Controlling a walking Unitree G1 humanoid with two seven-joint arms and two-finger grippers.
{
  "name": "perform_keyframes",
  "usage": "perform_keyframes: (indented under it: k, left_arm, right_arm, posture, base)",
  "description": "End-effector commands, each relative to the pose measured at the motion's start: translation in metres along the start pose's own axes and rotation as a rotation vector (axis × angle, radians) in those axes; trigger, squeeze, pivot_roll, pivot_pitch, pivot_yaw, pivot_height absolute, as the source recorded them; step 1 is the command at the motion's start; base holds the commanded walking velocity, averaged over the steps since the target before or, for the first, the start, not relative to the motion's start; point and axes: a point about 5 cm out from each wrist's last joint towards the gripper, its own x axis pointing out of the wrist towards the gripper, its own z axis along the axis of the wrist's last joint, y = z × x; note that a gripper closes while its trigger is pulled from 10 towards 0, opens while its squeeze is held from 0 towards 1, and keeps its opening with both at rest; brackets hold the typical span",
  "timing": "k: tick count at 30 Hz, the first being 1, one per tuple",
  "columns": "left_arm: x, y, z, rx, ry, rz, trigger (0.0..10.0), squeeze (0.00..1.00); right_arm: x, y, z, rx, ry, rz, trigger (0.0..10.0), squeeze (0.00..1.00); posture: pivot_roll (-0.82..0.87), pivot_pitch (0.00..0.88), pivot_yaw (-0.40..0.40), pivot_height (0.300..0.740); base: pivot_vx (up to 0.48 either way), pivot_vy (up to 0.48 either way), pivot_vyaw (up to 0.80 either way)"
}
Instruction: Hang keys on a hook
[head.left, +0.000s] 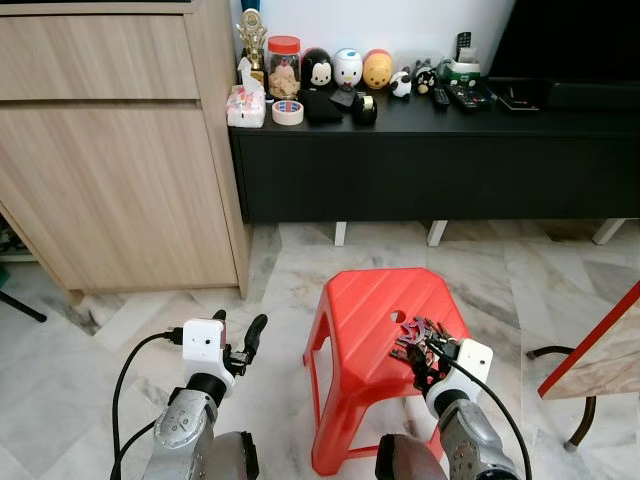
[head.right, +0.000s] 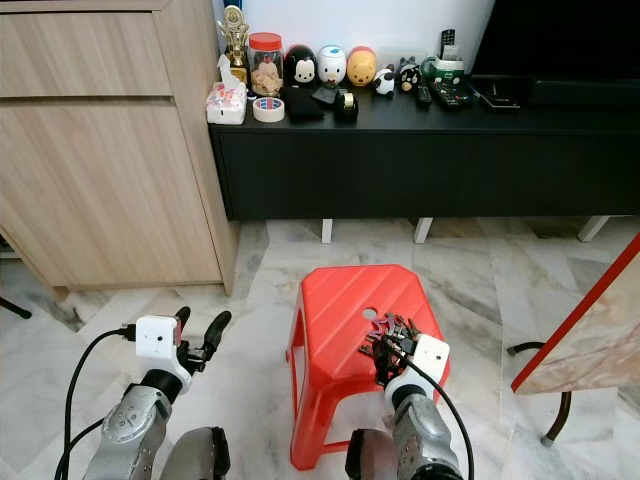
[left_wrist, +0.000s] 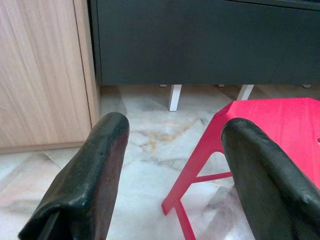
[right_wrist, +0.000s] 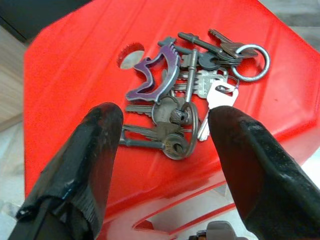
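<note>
A bunch of keys (right_wrist: 185, 100) with a purple charm and a steel ring lies on the near right part of a red plastic stool (head.left: 370, 300). The same keys (head.left: 420, 335) lie just in front of my right gripper (head.left: 425, 362). That gripper (right_wrist: 167, 117) is open, its two black fingers spread to either side of the bunch and a little short of it, holding nothing. My left gripper (head.left: 238, 330) is open and empty, raised over the floor to the left of the stool (left_wrist: 270, 125).
A light wooden cabinet (head.left: 120, 150) stands at the left. A low black console (head.left: 430, 160) runs along the back wall with toys, a jar and tape on top. A red-edged board on a metal leg (head.left: 600, 360) leans at the right. Marble floor (head.left: 280, 290) surrounds the stool.
</note>
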Motion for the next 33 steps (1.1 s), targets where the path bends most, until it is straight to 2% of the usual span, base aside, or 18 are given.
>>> perform_keyframes:
  k: [1,19,21,22,33]
  left_arm:
    - [0.0009,-0.0010,0.0000,0.027,0.005,-0.011,10.0,0.00]
    - [-0.0020,0.0010,-0.0003,0.038,0.012,-0.011,10.0,0.00]
    - [-0.0022,0.0012,-0.0004,0.039,0.013,-0.009,10.0,0.00]
    - [-0.0024,0.0017,-0.0003,0.040,0.013,-0.008,10.0,0.00]
    - [-0.0023,0.0027,-0.0002,0.044,0.014,-0.006,10.0,0.00]
  right_arm:
    - [0.0013,-0.0040,0.0020,0.000,0.012,-0.025,10.0,0.00]
    - [0.0036,-0.0058,-0.0005,0.007,0.061,-0.052,10.0,0.00]
    - [0.0035,-0.0062,-0.0008,0.007,0.064,-0.051,9.6,0.00]
    - [0.0036,-0.0055,-0.0007,0.014,0.061,-0.045,0.0,0.00]
    - [0.0047,-0.0051,0.0014,0.026,0.055,-0.049,0.0,0.00]
  posture:
    - [0.03,0.042,-0.076,0.589]
    - [0.05,0.059,-0.069,0.589]
    - [0.05,0.059,-0.069,0.589]
    - [0.05,0.060,-0.068,0.589]
    - [0.05,0.060,-0.065,0.589]
  base:
    - [0.000,0.000,0.00]
    - [0.000,0.000,0.00]
    - [0.000,0.000,0.00]
    - [0.000,0.000,0.00]
    - [0.000,0.000,0.00]
